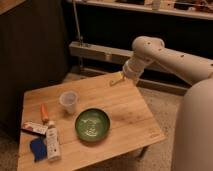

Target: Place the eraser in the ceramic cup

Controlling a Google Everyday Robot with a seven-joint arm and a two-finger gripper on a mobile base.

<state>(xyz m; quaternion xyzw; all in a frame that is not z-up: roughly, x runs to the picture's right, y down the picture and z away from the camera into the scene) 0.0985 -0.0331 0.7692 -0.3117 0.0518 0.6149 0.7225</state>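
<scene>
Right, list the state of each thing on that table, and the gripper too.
gripper: open, empty, over the far edge of the table.
eraser: lying flat near the left edge, not held.
ceramic cup: upright, mouth up, eraser not in it.
green bowl: upright, empty.
white bottle: lying on its side, touching the blue piece.
orange stick: lying flat, left of the cup.
blue piece: lying flat, front left corner.
</scene>
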